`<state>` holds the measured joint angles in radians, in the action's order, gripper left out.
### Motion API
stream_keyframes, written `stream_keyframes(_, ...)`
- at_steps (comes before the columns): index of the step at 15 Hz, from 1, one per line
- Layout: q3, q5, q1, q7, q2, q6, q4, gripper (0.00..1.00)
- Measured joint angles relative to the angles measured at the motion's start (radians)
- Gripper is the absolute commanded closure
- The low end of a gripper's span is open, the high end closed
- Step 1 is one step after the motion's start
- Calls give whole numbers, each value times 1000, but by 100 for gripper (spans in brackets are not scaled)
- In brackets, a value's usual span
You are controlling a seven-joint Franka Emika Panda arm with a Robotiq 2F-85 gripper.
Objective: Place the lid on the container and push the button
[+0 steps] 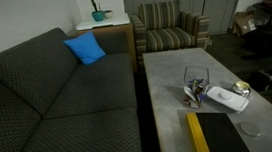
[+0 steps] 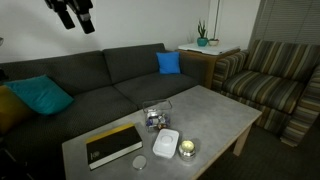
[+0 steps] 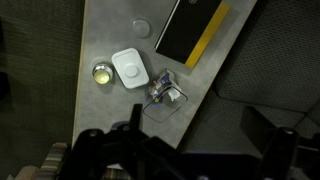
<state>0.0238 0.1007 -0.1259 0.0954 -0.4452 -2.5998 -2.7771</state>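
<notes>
The jaws are spread wide, and nothing is between them. In the wrist view they show as dark shapes at the bottom edge, far above the tabletop [image 3: 110, 30]. In an exterior view the arm [image 2: 74, 12] hangs high in the top corner, over the back of the sofa [image 2: 90, 80], well apart from the things below.

The container [image 3: 165, 92] stands upright on the grey tabletop. It is clear, with blue, white and brownish bits at the bottom. Both exterior views show it too [image 1: 196, 83] [image 2: 155, 118].

The lid [image 3: 130, 68] is not on the container. It lies flat on the tabletop just beside it. It is white with round corners. Both exterior views show it there [image 1: 227, 97] [image 2: 166, 143].

A small round yellow tin [image 3: 103, 72] sits just beside the lid, on the side away from the container. I cannot tell if the two touch.

A black book [image 3: 190, 28] with a yellow edge lies flat near the container. A small pale disc [image 3: 142, 28] lies between the book and the lid.

A blue pillow [image 1: 86, 49] leans on the sofa.
</notes>
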Motion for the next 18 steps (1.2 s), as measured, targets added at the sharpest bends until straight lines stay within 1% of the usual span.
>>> stream_keyframes(2,0,0,0,0,-6,0,0,0)
stream_keyframes(4,5,0,-5,29,4,1,1,0)
stream_keyframes(6,44,29,-27,105,46,0,9,0)
stream_keyframes(8,102,80,-54,225,120,-6,30,0)
stream_keyframes(10,165,169,-90,382,215,-9,67,0)
stream_keyframes(13,280,347,-189,620,356,-1,140,0)
stream_keyframes(14,299,419,-206,701,403,15,171,0)
stream_keyframes(15,307,489,-210,774,451,35,202,0)
stream_keyframes(16,285,550,-182,830,507,70,240,0)
stream_keyframes(17,241,555,-135,840,544,74,261,0)
stream_keyframes(18,207,551,-103,835,554,70,265,0)
